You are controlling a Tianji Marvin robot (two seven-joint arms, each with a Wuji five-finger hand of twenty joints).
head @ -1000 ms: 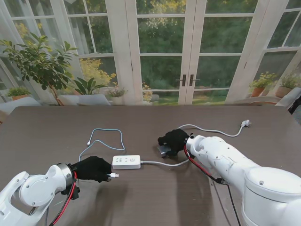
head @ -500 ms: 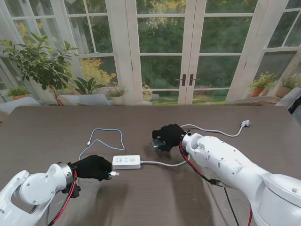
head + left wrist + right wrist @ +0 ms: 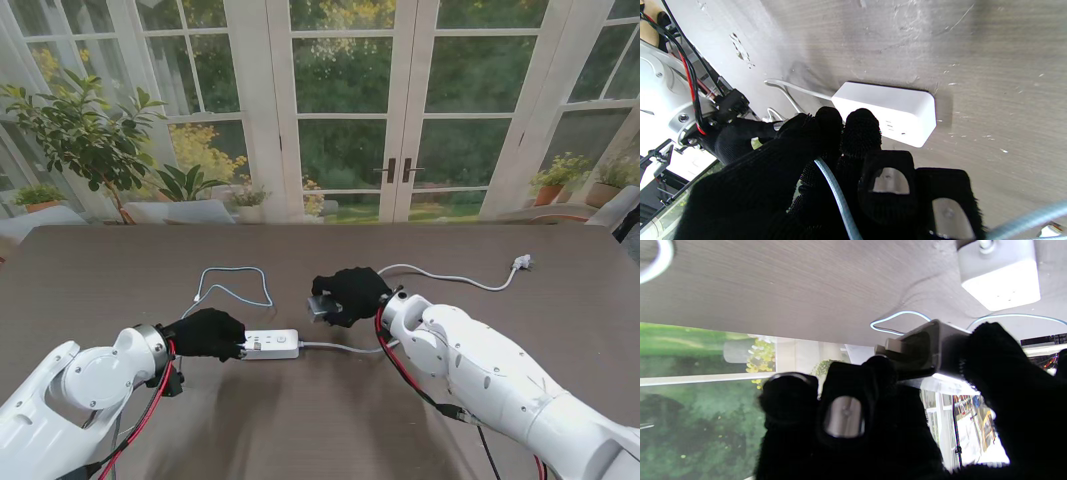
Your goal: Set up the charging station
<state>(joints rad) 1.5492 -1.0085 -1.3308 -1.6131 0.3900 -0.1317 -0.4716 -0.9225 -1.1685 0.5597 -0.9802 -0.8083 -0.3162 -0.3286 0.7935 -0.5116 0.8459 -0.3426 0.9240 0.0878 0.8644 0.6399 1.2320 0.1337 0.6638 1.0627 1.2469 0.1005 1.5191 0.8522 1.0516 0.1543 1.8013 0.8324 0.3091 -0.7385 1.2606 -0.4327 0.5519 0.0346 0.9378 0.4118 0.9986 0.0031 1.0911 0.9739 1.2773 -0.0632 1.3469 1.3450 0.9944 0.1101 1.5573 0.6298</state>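
A white power strip [image 3: 270, 344] lies flat near the table's middle, also in the left wrist view [image 3: 887, 111] and the right wrist view [image 3: 1000, 276]. My left hand [image 3: 208, 333] is shut on the end of a light blue cable [image 3: 235, 288], its fingertips held above the strip's left end; the cable [image 3: 836, 196] runs through the fingers. My right hand [image 3: 350, 292] is shut on a small grey charger block [image 3: 321, 305], held well above the table, right of and beyond the strip. The block [image 3: 927, 348] is pinched between thumb and fingers.
The strip's white cord [image 3: 455, 278] loops right to a white plug [image 3: 521, 263] at the far right of the dark table [image 3: 120, 260]. The blue cable's loop lies beyond the left hand. Windows and plants stand behind the table's far edge.
My left hand moved right and away from me with the cable end, coming above the strip's left end; the cable loop shifted. My right hand carried the charger block leftward.
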